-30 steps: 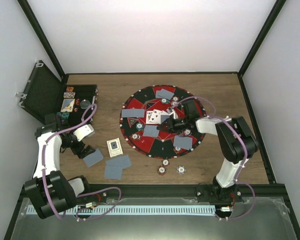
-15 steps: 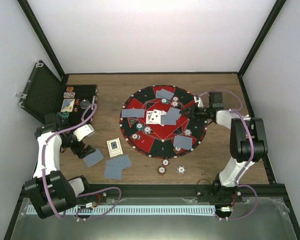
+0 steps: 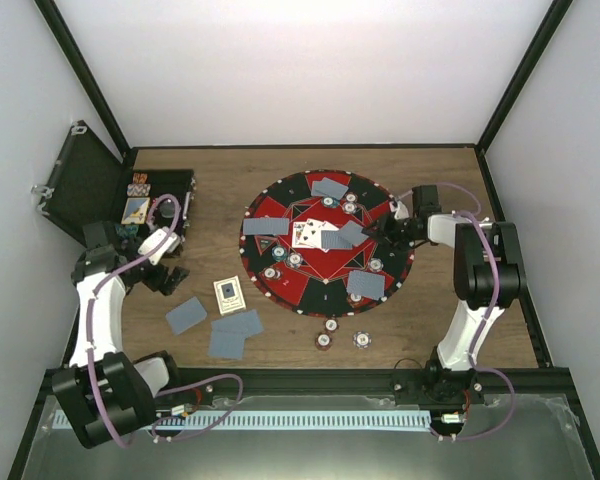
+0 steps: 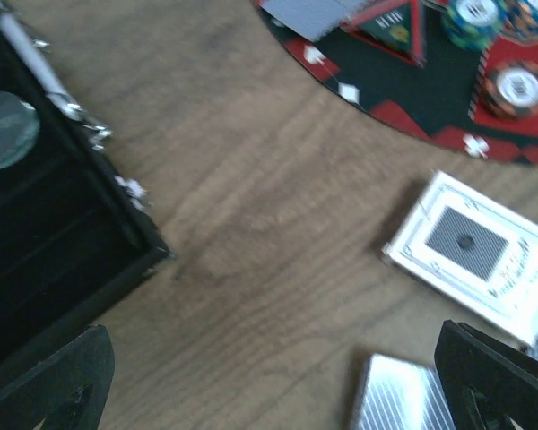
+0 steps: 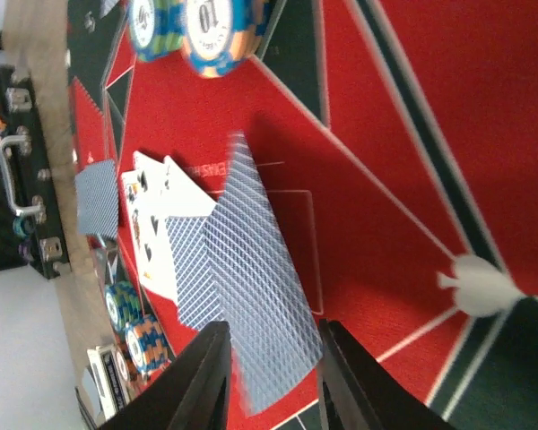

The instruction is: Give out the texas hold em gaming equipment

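**One card at the right jaws, three more waiting on the wood**

One small rectangular playing card with a grey-blue hatched back (image 5: pixel 255 287) lies slanted just right of centre on the big round red-and-black mat (image 3: pixel 325 287). Its near end sits between the fingers of the right gripper (image 5: pixel 273 354). Those jaws stand slightly apart, and whether they pinch the card or have let it go cannot be told. Just left of it are face-up cards (image 3: pixel 305 235).

At the left of the overhead view, the left gripper (image 4: pixel 269 390) is spread wide and empty over the bare wooden table (image 4: pixel 251 224). It is near the black hinged case (image 3: pixel 170 190) and a white-edged deck box (image 4: pixel 471 251). Three more grey-blue cards (image 3: pixel 187 315) lie on the wood at lower left, and round poker chips (image 3: pixel 323 340) sit just below the mat.

Such cards are probably light, thin, springy and slick, and they lie flat with no edge to get under. The best hold is likely across a short end, once the card is tipped or slid free. Chips look stiffer and heavier and should take a pinch across the rim.
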Tool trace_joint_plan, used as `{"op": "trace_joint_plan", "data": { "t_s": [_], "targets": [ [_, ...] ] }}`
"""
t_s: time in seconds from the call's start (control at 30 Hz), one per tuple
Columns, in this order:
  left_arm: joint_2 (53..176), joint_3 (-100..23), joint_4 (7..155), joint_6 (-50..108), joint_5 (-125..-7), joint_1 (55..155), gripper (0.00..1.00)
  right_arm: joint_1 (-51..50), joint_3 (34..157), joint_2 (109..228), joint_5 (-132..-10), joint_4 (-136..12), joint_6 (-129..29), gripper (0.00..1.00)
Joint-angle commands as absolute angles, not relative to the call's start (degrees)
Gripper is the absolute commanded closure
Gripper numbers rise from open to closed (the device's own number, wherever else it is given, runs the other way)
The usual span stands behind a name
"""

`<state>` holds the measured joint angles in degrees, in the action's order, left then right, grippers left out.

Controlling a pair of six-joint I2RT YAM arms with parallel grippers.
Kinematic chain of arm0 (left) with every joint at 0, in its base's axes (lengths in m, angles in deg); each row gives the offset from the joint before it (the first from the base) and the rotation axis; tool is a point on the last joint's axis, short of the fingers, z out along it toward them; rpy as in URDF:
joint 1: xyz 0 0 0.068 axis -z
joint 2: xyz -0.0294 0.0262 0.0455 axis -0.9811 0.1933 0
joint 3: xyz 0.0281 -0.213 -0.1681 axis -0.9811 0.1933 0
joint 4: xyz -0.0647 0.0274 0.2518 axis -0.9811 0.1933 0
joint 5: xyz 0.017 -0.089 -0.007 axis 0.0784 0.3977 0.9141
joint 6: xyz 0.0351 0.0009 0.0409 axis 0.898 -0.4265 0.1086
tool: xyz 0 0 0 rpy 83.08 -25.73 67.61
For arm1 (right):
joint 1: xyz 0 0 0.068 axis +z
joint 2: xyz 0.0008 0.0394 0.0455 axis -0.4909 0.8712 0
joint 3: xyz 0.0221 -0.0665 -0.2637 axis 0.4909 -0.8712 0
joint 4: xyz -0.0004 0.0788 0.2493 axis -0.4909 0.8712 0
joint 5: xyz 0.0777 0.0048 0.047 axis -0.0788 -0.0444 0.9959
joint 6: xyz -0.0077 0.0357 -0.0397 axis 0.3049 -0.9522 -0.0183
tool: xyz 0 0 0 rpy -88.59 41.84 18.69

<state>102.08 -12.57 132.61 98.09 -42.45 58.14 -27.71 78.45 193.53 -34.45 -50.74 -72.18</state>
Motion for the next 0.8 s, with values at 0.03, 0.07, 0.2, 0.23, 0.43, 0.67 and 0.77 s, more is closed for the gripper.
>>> {"op": "trace_joint_plan", "data": {
  "t_s": [0.03,0.07,0.2,0.23,0.43,0.67,0.77],
  "targets": [
    [99.13,-7.56,111.92,79.62,-39.15,57.76,0.0,-27.81,78.96,190.56,-42.24,-45.2,-70.28,0.62],
    [98.93,-6.68,108.97,77.29,-39.13,57.76,0.0,-27.82,79.32,189.62,-44.19,-44.04,-70.13,0.56],
    [99.35,-3.23,98.85,70.59,-38.86,57.76,0.0,-27.82,80.41,185.79,-53.16,-38.61,-69.76,0.18],
    [99.69,-2.43,96.45,68.99,-38.73,57.78,0.0,-27.82,80.31,184.73,-55.23,-37.64,-69.85,0.08],
    [102.11,6.6,72.9,55.52,-40.5,57.86,0.0,-27.82,76.78,176.36,-70.83,-37.25,-72.56,0.0],
    [106.44,17.33,40.92,40.72,-42.17,58.35,0.0,-27.26,61.65,159.33,-90.37,-57.18,-73.2,0.0],
    [110.23,22.31,26.11,38.77,-41.86,59.27,0.0,-26.68,53.76,154.76,-96.04,-69.21,-69.18,0.0]
  ]
}}
